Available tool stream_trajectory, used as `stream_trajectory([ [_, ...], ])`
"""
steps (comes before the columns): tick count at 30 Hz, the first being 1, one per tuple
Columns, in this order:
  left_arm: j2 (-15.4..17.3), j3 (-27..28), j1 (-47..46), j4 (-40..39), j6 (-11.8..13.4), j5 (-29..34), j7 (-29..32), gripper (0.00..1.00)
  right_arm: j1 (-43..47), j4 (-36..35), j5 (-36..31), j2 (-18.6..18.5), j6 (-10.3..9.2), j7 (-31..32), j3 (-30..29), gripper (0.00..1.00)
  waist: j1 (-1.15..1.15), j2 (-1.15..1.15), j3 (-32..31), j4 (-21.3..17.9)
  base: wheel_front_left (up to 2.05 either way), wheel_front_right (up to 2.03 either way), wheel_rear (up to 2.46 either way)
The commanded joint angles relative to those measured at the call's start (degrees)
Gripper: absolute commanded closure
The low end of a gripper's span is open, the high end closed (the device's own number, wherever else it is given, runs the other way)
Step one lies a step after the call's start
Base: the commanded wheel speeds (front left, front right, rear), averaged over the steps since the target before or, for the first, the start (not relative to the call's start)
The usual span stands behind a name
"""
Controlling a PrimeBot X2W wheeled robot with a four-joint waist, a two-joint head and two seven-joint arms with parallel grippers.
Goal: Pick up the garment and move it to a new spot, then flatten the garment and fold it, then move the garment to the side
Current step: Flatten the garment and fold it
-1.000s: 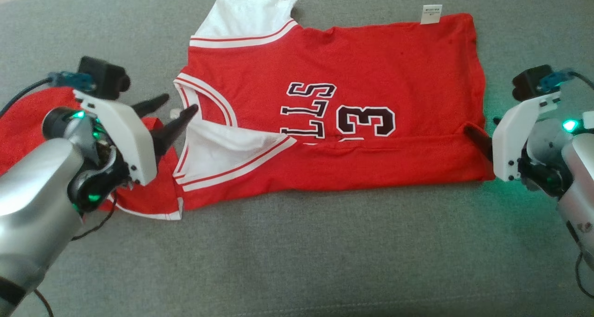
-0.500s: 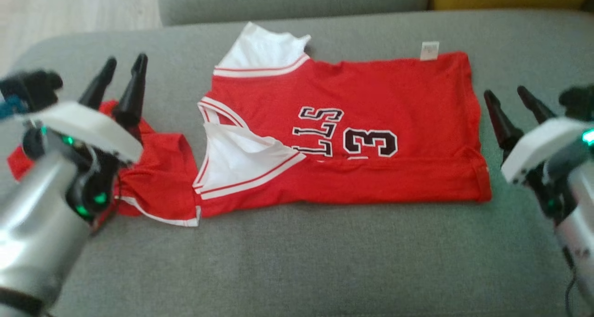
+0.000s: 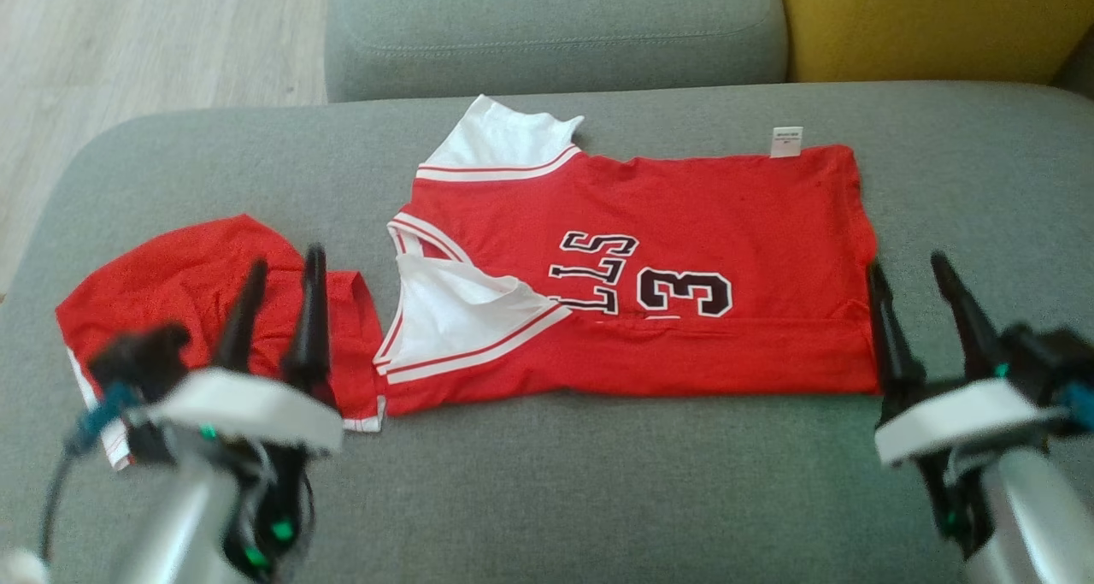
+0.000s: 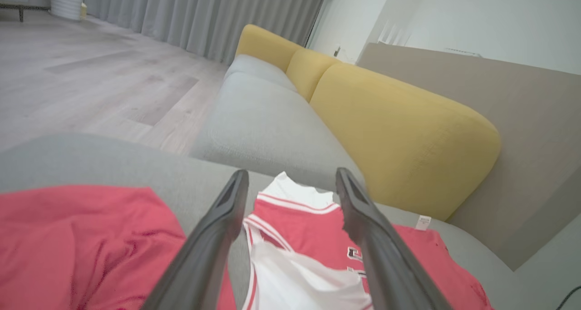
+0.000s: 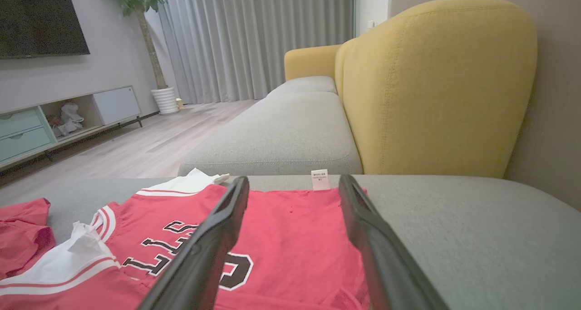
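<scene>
Head view, red jersey (image 3: 684, 199) with white banded sleeves, folded lengthwise, at frame centre on coarse grey sofa cushion (image 3: 598, 481), left gripper (image 3: 285, 256) lower left, right gripper (image 3: 906, 262) lower right, both spread.

Soft, even indoor light, faint shadows; head view slightly blurred, perhaps from motion.

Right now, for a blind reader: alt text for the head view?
A red jersey numbered 3 lies partly folded on a grey cushion, a second red garment at its left. The open left gripper hovers over that garment, the open right gripper beside the jersey's hem.
</scene>
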Motion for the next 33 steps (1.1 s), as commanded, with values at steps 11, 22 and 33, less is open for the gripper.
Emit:
stream_trajectory([
  [11,-8.3,9.3,5.3,0.4,-4.5,12.0,-0.7,0.00,7.3,-9.3,-6.2,5.5,-0.05,0.5,-4.7,0.00,0.00,0.00,0.3,-1.7,0.00,0.00,0.00],
  [22,-7.7,2.7,-2.3,14.8,-4.4,21.3,4.3,0.00,6.5,-12.5,-8.4,7.1,-0.05,1.9,-5.5,0.00,0.00,0.00,4.3,-3.8,0.00,0.00,0.00],
  [33,-5.8,-1.4,-9.2,26.3,-1.2,27.4,9.7,0.00,5.1,-13.1,-9.2,8.4,-0.05,1.9,-5.7,0.00,0.00,0.00,7.2,-6.2,0.00,0.00,0.00],
])
